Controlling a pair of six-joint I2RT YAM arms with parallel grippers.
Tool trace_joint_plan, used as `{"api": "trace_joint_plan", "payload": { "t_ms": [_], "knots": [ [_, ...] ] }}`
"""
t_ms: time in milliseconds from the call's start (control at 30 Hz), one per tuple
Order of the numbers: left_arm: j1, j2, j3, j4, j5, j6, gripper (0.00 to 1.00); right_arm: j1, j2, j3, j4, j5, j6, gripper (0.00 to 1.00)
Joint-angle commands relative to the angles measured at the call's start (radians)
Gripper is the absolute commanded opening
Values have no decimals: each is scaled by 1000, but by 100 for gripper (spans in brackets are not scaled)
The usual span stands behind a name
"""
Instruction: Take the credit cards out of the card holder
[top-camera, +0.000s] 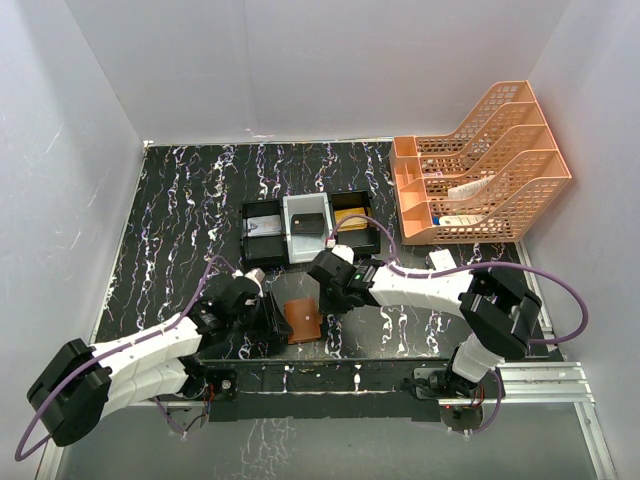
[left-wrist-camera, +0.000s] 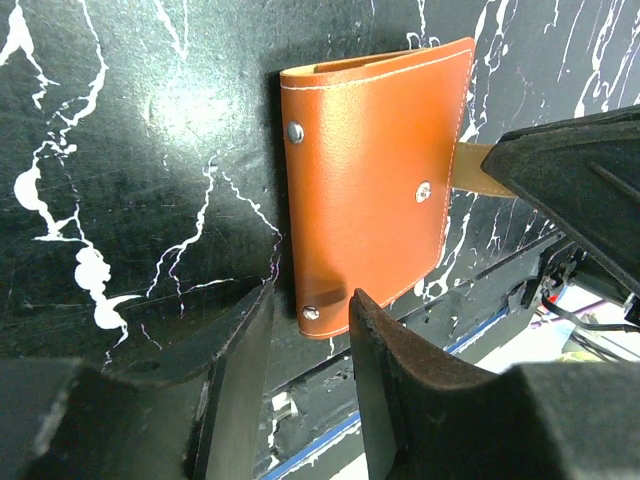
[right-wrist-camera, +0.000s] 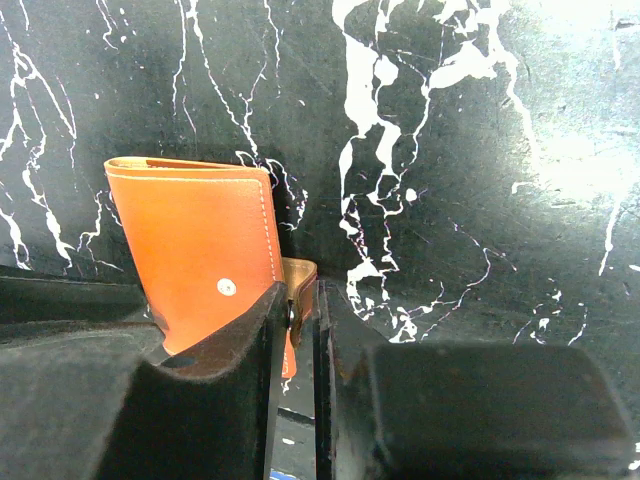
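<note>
Only the top view takes in the whole black, white-veined desk (top-camera: 170, 220). On it the card holder (top-camera: 303, 320) lies near the front edge, between the left tool (top-camera: 272, 322) and the right tool (top-camera: 328, 298). Behind them stand a black-and-white compartment tray (top-camera: 298, 207) and, at the far right, an orange mesh file rack (top-camera: 480, 165). From that height the holder is only a small brown patch, and the grip of neither tool can be read.

The left wrist view shows the card holder (left-wrist-camera: 365, 185) closed. Its cover is smooth orange-brown leather with pale stitching along the edges and three small metal studs. The left tool (left-wrist-camera: 312, 305) is open, jaws spread, and the holder's near corner sits at the gap between the fingertips. Whether either finger (left-wrist-camera: 245, 370) touches the leather cannot be told. At the holder's far edge the clasp tab (left-wrist-camera: 470, 168) sticks out and disappears into the dark bulk of the right tool (left-wrist-camera: 570, 170).

The right wrist view gives the other side of that contact. The right tool (right-wrist-camera: 303, 305) is closed narrowly on the clasp tab (right-wrist-camera: 300, 275), which stands in the slit between its fingers (right-wrist-camera: 245, 345). These fingers cover the lower part of the card holder (right-wrist-camera: 190, 235). There one stud and the stitched edge show.

With the cover closed, the inner pockets and their contents are hidden in every view.
</note>
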Motion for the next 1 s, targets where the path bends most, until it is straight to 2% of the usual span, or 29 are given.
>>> {"api": "trace_joint_plan", "payload": {
  "t_ms": [0, 433, 500, 600, 667, 733, 800, 867, 967],
  "knots": [
    [-5, 10, 4, -161, -57, 45, 37, -15, -40, -10, 41, -15, -8, 15],
    [-5, -86, 57, -230, -96, 32, 45, -32, -34, -92, 128, -89, 11, 15],
    [-5, -101, 61, -229, -96, 25, 47, -35, -38, -104, 150, -96, 13, 11],
    [-5, -131, 63, -207, -80, 21, 54, -39, -53, -86, 146, -102, -3, 0],
    [-4, -153, 70, -197, -79, 15, 62, -40, -79, -73, 132, -90, -12, 0],
    [-5, -176, 72, -173, -96, 3, 73, -44, -125, -68, 131, -86, -18, 0],
    [-5, -201, 98, -193, -166, -19, 87, -46, -176, -79, 164, -85, -34, 0],
    [-5, -233, 135, -282, -277, -54, 97, -46, -230, -116, 221, -86, -39, 0],
    [-5, -288, 175, -363, -392, -57, 99, -47, -309, -179, 313, -101, -64, 0]
  ]
}}
